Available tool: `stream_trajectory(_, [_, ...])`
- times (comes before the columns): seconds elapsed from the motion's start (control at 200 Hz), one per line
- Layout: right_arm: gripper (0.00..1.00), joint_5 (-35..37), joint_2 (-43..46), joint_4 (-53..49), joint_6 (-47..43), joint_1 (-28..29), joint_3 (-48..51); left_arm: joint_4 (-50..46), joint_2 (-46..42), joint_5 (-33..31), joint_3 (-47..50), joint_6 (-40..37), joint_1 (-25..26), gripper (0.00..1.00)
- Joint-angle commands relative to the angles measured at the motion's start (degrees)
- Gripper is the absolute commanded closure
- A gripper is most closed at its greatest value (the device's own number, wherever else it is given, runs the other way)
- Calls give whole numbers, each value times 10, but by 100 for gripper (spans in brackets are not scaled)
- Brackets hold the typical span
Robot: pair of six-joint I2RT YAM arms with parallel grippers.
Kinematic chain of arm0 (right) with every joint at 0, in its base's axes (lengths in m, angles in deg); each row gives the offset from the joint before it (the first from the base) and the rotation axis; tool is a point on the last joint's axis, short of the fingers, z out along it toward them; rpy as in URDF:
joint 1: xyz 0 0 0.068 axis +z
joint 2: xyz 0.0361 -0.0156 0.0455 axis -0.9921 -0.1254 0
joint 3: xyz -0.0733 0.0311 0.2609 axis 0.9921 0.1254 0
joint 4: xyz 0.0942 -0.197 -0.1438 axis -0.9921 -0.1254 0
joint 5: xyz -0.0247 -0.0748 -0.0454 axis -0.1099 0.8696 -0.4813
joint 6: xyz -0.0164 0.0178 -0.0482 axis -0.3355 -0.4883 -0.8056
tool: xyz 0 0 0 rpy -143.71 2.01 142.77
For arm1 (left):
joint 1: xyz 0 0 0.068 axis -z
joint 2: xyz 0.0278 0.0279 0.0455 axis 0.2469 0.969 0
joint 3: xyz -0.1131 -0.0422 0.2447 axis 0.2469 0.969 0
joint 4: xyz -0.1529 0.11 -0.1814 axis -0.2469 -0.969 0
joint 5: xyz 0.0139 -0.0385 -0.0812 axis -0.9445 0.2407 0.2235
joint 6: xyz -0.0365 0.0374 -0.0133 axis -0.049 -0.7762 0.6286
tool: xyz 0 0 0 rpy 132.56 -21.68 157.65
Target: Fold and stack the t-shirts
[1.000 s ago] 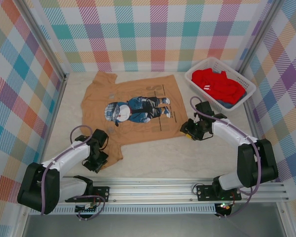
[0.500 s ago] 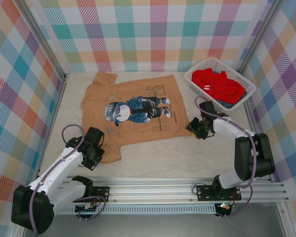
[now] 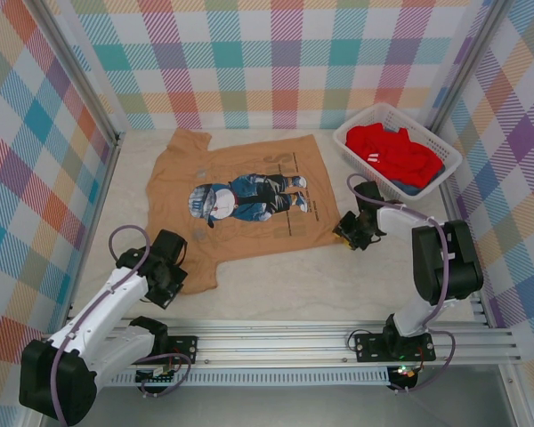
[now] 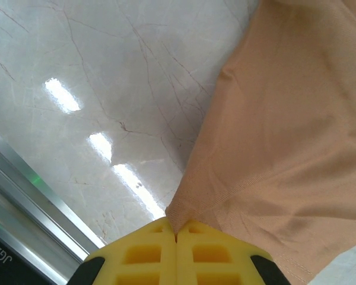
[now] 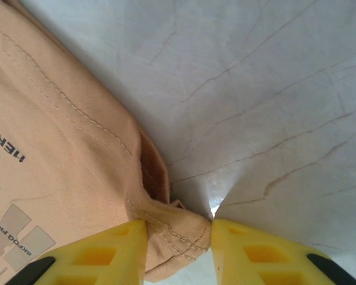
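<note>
Near the table's (image 3: 294, 280) near edge on the left, the left gripper (image 4: 176, 231) has its yellow jaws pressed together on the near-left corner of the tan-orange t-shirt (image 3: 240, 205). Further in on the right, the right gripper (image 5: 178, 228) has its jaws still part open around a bunched fold of that shirt's right hem, the shirt spread print-up toward the far edge. The red t-shirt (image 3: 392, 151) sits heaped in the white basket (image 3: 356, 158) at the far right corner.
</note>
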Motion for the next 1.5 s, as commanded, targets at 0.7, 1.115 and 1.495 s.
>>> stream_trajectory(0.7, [89, 2, -25, 14, 53, 1, -10, -12, 8, -8, -34, -8, 1, 100])
stream_trajectory(1.115, [100, 32, 103, -109, -21, 7, 11, -188, -57, 30, -76, 30, 23, 100])
stream_trajectory(1.495, [100, 3, 268, -211, -30, 13, 111, -227, -119, 24, -86, 56, 66, 100])
